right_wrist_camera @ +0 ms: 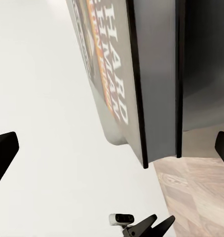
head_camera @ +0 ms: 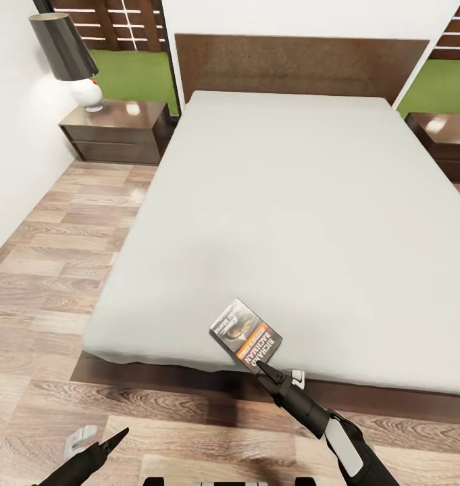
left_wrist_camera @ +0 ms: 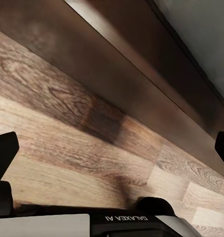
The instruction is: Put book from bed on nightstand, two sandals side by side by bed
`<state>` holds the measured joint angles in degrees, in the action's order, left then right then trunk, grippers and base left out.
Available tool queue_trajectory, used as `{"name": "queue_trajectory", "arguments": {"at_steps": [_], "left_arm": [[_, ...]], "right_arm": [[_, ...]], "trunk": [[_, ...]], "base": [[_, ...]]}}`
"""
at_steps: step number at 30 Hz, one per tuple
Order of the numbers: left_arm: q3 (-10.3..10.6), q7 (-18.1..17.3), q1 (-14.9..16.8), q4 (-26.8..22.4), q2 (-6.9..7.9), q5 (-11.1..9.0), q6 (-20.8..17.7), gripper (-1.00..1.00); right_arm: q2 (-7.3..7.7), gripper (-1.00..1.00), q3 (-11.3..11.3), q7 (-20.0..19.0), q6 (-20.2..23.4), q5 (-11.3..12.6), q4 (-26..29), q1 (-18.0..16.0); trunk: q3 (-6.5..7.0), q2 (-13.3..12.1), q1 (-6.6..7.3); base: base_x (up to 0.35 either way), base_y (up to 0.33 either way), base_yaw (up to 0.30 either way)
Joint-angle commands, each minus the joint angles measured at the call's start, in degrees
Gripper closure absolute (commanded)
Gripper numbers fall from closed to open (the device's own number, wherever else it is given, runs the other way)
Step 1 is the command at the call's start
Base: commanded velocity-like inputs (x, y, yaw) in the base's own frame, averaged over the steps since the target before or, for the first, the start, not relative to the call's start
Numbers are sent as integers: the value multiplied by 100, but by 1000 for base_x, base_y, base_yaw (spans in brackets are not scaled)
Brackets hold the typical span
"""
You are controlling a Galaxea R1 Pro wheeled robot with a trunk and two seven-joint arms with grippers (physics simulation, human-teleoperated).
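The book [head_camera: 246,335] lies tilted on the bed [head_camera: 290,202] near its foot edge. Your right claw [head_camera: 262,366] sits just at the book's near edge, tips wide apart, gripping nothing. Your left claw [head_camera: 115,439] hangs over the floor [head_camera: 40,283], fingers spread, empty.

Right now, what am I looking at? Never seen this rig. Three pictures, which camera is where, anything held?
A simulated two-armed wheeled robot. The head camera looks down over a large bed with a plain light-grey mattress. A small dark paperback with an orange band lies at its near edge; the right gripper reaches its corner, grip unclear. The right wrist camera sees that book close up. The left gripper hangs low; its wrist camera faces the wood-plank floor. A dark brown nightstand carries a lamp.
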<state>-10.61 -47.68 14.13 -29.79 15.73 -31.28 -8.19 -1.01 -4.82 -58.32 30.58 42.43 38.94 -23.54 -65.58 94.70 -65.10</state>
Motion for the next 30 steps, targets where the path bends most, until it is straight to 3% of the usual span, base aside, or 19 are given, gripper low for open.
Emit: {"name": "queue_trajectory", "arguments": {"at_steps": [1,30], "left_arm": [[-6,-22,2,3,0,-45,-60,-100],[-3,-22,2,4,0,-45,-66,-100]], "right_arm": [[-5,-100,-19,-11,44,11,-1,-2],[-5,-100,-19,-13,44,11,-1,-2]], "trunk": [[-3,1,0],[-3,1,0]], "base": [[0,0,8],[30,7,1]]}}
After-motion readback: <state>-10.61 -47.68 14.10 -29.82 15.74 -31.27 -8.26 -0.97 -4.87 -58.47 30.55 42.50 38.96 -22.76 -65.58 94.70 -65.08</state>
